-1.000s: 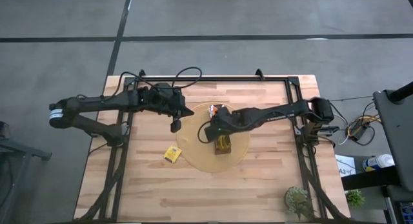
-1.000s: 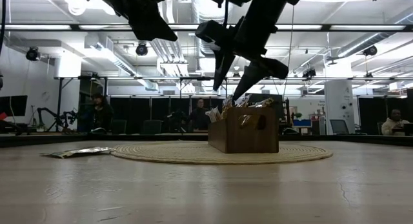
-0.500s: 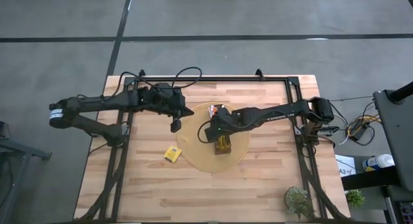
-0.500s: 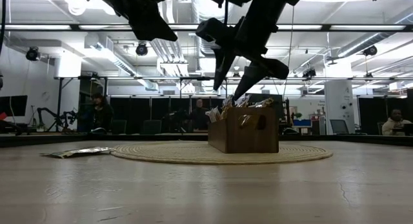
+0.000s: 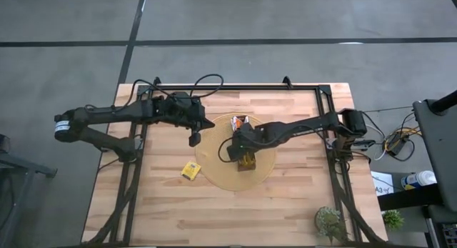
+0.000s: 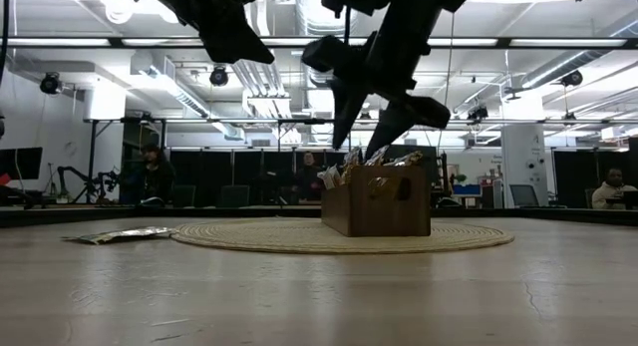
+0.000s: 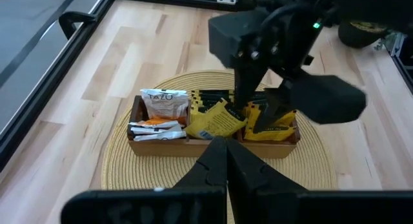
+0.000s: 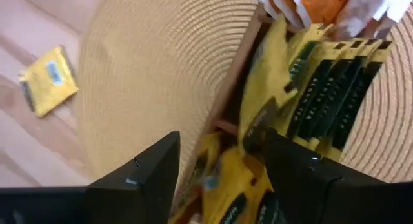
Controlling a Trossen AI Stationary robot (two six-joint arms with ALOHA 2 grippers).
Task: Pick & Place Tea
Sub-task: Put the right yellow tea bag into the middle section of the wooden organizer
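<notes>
I am at the picking step. My right pincer (image 6: pixel 377 112) hangs with its fingers spread and empty, straight above the wooden box (image 7: pixel 213 140) that sits on the round woven mat (image 5: pixel 214 169) near the middle of the surface (image 5: pixel 300 198). The tea bags (image 7: pixel 213 117) stand packed in the box: white and orange ones at one end, yellow and dark green ones through the middle and other end. One yellow bag (image 8: pixel 261 88) leans out above its neighbours, right under my fingers, and I judge that to be the one to take. Another yellow bag (image 5: pixel 190 170) lies flat on the bare wood just off the mat, toward the left edge of the surface.

Next I would need to come down so the two fingers straddle the tilted bag alone, close on its upper edge, and lift straight up without dragging its neighbours along.

My left pincer (image 7: pixel 219 161) waits with fingers pressed together, holding nothing, above the wood beside the mat on the left side.

From above, my own arm covers most of the box. The level view shows only bag tips over the box wall. I cannot count the bags or read most of their labels.
</notes>
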